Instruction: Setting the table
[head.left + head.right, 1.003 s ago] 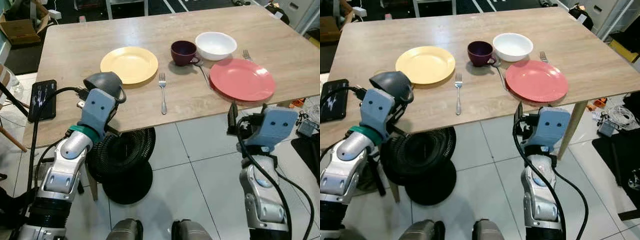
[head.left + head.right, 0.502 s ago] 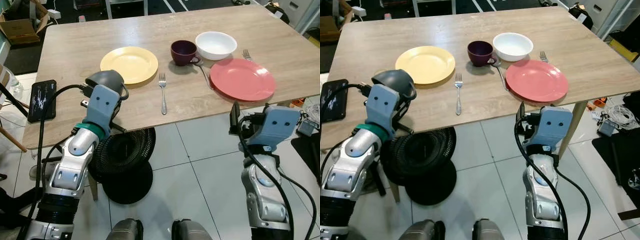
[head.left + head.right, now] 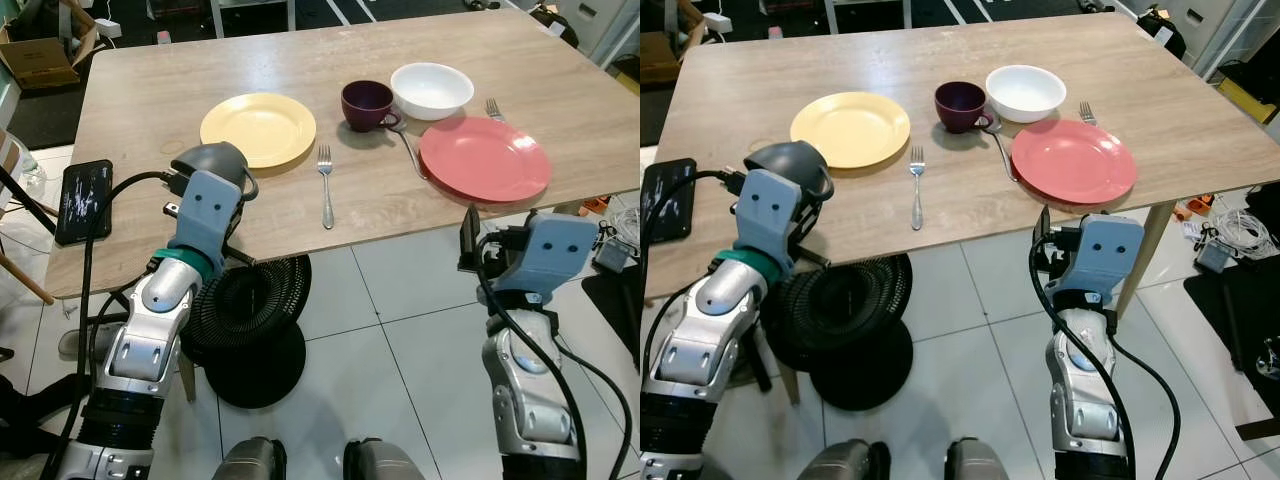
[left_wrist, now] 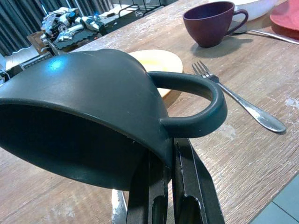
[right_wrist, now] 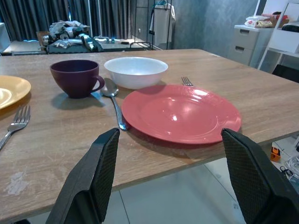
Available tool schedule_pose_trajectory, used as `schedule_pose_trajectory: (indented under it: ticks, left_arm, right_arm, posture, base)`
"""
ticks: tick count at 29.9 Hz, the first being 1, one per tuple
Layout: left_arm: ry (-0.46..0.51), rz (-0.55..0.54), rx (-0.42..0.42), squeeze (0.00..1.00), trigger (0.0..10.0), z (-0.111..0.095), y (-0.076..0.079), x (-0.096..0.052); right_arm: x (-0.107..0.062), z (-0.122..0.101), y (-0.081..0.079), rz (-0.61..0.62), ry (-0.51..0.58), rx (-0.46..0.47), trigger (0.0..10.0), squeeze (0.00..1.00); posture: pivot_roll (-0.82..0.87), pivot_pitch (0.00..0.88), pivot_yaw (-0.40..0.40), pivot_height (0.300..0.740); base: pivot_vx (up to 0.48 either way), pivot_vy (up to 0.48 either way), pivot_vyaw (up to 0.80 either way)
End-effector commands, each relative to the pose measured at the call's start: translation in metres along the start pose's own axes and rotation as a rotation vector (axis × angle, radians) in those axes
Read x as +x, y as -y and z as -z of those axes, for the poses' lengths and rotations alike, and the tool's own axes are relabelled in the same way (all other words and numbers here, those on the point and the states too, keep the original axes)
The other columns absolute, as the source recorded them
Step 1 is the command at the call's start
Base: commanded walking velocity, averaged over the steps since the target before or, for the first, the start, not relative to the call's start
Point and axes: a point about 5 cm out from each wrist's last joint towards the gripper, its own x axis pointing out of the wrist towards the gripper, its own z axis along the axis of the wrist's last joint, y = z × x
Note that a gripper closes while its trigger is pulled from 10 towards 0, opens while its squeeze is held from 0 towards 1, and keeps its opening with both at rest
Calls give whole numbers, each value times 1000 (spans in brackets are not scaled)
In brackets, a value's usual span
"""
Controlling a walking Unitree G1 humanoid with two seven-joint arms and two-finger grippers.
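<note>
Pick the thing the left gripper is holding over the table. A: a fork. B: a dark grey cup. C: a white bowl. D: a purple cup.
B: the left gripper has its fingers pinched shut on the wall of the dark grey cup, held tilted above the table near the yellow plate; the purple cup, fork and white bowl all sit on the wood untouched.

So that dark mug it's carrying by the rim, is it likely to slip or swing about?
Possibly. The left gripper pinches only the wall of the dark mug between thin fingers, so the glossy surface could slide. The mug hangs tilted with its handle out to one side, so it may pivot a little. It looks rigid, probably ceramic, and would likely chip if dropped on the table.
</note>
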Motion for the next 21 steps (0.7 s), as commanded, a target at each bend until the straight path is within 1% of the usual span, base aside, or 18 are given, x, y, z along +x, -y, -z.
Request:
schedule_pose_trajectory:
  ticks: [1,21]
  left_arm:
    - [-15,-6,1,0,10000,2,1,-2]
    - [-15,-1,4,0,10000,2,3,-1]
  right_arm:
    - [0,4,3,11,-24,-12,10000,0]
    - [-1,5,3,15,-25,-14,10000,0]
  posture:
    - [-2,25,66,740]
    - [-10,29,66,740]
  base:
    - [-270,0,0]
    - [-372,0,0]
